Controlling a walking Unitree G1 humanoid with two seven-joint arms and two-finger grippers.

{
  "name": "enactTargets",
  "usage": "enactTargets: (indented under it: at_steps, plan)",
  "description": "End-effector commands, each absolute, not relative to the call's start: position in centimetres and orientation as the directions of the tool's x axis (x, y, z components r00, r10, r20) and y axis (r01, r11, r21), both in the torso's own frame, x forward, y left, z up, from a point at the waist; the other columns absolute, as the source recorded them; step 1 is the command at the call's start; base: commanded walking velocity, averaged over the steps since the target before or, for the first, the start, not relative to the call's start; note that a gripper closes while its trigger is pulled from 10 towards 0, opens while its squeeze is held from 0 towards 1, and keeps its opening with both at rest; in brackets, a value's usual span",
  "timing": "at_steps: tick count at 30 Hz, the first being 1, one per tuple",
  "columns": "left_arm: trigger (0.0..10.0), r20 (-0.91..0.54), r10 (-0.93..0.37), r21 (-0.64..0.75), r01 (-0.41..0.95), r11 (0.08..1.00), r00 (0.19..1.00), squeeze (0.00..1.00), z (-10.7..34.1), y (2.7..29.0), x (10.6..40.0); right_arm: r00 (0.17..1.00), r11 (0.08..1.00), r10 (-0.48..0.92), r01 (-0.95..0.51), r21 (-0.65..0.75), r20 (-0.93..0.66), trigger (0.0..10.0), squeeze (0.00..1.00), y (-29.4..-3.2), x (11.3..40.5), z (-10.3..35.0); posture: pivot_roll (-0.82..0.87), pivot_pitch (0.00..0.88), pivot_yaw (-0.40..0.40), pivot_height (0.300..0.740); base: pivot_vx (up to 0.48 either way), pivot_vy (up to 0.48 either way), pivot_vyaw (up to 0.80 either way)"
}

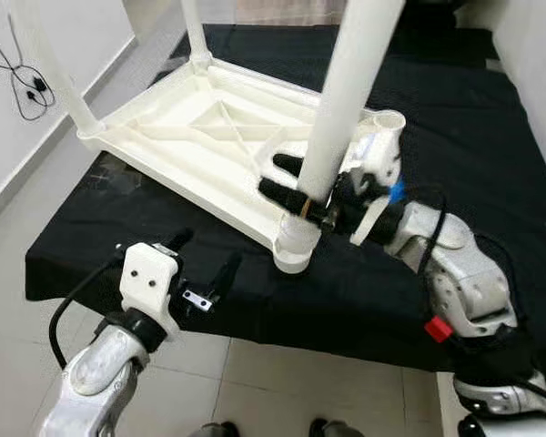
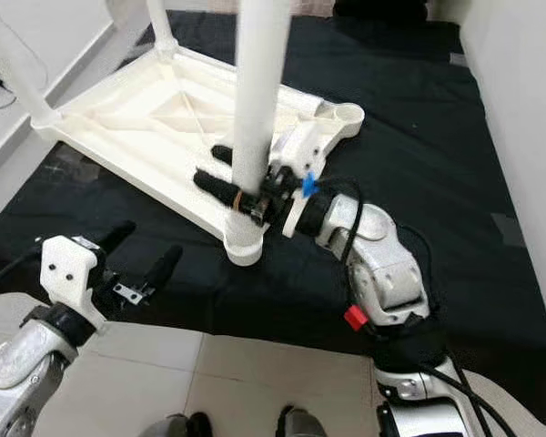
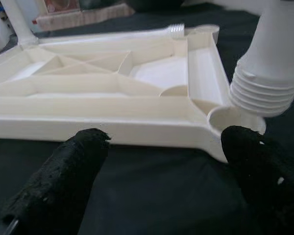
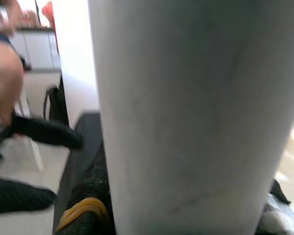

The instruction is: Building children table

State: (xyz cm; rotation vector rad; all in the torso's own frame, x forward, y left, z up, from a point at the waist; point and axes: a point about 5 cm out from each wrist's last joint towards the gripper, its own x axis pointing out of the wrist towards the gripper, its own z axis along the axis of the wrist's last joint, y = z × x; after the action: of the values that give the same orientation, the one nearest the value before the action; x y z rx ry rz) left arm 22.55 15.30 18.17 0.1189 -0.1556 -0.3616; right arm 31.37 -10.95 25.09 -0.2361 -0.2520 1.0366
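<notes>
The white table top lies upside down on a bench covered by a black cloth, its ribbed underside up so the corner sockets face upward to take legs. Two legs already stand in the far corners. At the corner nearest the bench's front edge a third leg is held upright with its threaded end just above the socket, not yet in it judging by the ridges showing in the left wrist view. The right gripper clasps this leg low down, one black finger on each side, likely to steady and twist it into the thread. The left gripper hovers over the front edge of the bench, fingers spread and holding nothing, near the same corner. The last corner socket, beside the right wrist, is unfilled.
</notes>
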Motion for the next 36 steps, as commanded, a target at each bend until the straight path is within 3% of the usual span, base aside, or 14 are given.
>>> enactTargets:
  at_steps: [1, 5, 8, 9, 10, 11, 13, 14, 16, 18, 25, 36]
  plan:
    - [10.0, 0.046, -0.369, 0.145, 0.360, 0.922, 0.928, 0.00, 16.7, 15.1, 22.2, 0.524, 0.507, 0.850, -0.783, -0.360, 0.057, 10.0, 0.00, -10.8, 32.1, 24.4, -0.01, 0.241, 0.076, 0.740, 0.000, 0.000, 0.00]
    - [10.0, 0.008, -0.398, 0.152, 0.392, 0.907, 0.918, 0.00, 16.1, 14.4, 21.5, 0.593, 0.579, 0.801, -0.733, -0.357, 0.083, 10.0, 0.00, -11.1, 33.1, 24.5, 0.01, 0.260, 0.086, 0.740, 0.000, 0.000, 0.00]
    - [10.0, -0.056, -0.395, 0.175, 0.399, 0.900, 0.917, 0.00, 13.9, 13.9, 21.3, 0.668, 0.685, 0.723, -0.665, -0.296, 0.173, 10.0, 0.00, -12.0, 34.2, 25.3, 0.01, 0.225, 0.073, 0.740, 0.000, 0.000, 0.00]
    - [10.0, -0.088, -0.403, 0.219, 0.413, 0.884, 0.911, 0.00, 12.6, 13.7, 21.3, 0.698, 0.741, 0.671, -0.639, -0.205, 0.250, 10.0, 0.00, -12.4, 34.6, 26.0, 0.02, 0.147, 0.052, 0.740, 0.000, 0.000, 0.00]
    - [10.0, -0.111, -0.412, 0.250, 0.427, 0.869, 0.904, 0.00, 11.5, 13.6, 21.2, 0.715, 0.769, 0.633, -0.624, -0.136, 0.297, 10.0, 0.00, -12.8, 34.7, 26.3, 0.02, 0.133, 0.049, 0.740, 0.000, 0.000, 0.00]
    - [10.0, -0.111, -0.412, 0.250, 0.427, 0.869, 0.904, 0.00, 11.5, 13.6, 21.2, 0.715, 0.769, 0.633, -0.624, -0.136, 0.297, 10.0, 0.00, -12.8, 34.7, 26.3, 0.02, 0.133, 0.049, 0.740, 0.000, 0.000, 0.00]
    - [10.0, -0.156, -0.377, 0.290, 0.407, 0.866, 0.913, 0.00, 9.3, 13.8, 21.1, 0.742, 0.794, 0.554, -0.607, 0.028, 0.377, 10.0, 0.00, -13.2, 34.7, 26.2, 0.03, 0.069, 0.037, 0.740, 0.000, 0.000, 0.00]
    - [10.0, -0.185, -0.338, 0.273, 0.379, 0.884, 0.923, 0.00, 8.1, 14.0, 21.1, 0.754, 0.799, 0.524, -0.597, 0.078, 0.397, 10.0, 0.00, -13.2, 34.5, 25.8, 0.03, 0.002, 0.023, 0.740, 0.000, 0.000, 0.00]
    - [10.0, -0.218, -0.294, 0.253, 0.345, 0.904, 0.930, 0.00, 6.7, 14.3, 21.0, 0.766, 0.803, 0.491, -0.583, 0.126, 0.414, 10.0, 0.00, -13.0, 34.4, 25.3, 0.03, 0.000, 0.019, 0.740, 0.000, 0.000, 0.00]
    - [10.0, -0.225, -0.284, 0.249, 0.337, 0.908, 0.932, 0.00, 6.4, 14.3, 21.0, 0.769, 0.803, 0.484, -0.580, 0.138, 0.418, 10.0, 0.00, -12.9, 34.3, 25.2, 0.03, 0.000, 0.015, 0.740, 0.000, 0.000, 0.00]
    - [10.0, -0.224, -0.269, 0.164, 0.308, 0.937, 0.937, 0.00, 4.9, 14.3, 22.5, 0.817, 0.830, 0.549, -0.558, 0.004, 0.173, 10.0, 0.00, -11.1, 32.3, 17.0, 0.02, 0.000, -0.008, 0.740, 0.000, 0.000, 0.00]
    - [10.0, -0.184, -0.248, 0.232, 0.287, 0.929, 0.951, 0.00, 4.6, 14.8, 23.7, 0.807, 0.834, 0.531, -0.552, 0.007, 0.258, 10.0, 0.00, -10.4, 32.7, 18.6, 0.03, 0.000, 0.015, 0.740, 0.000, 0.000, 0.00]
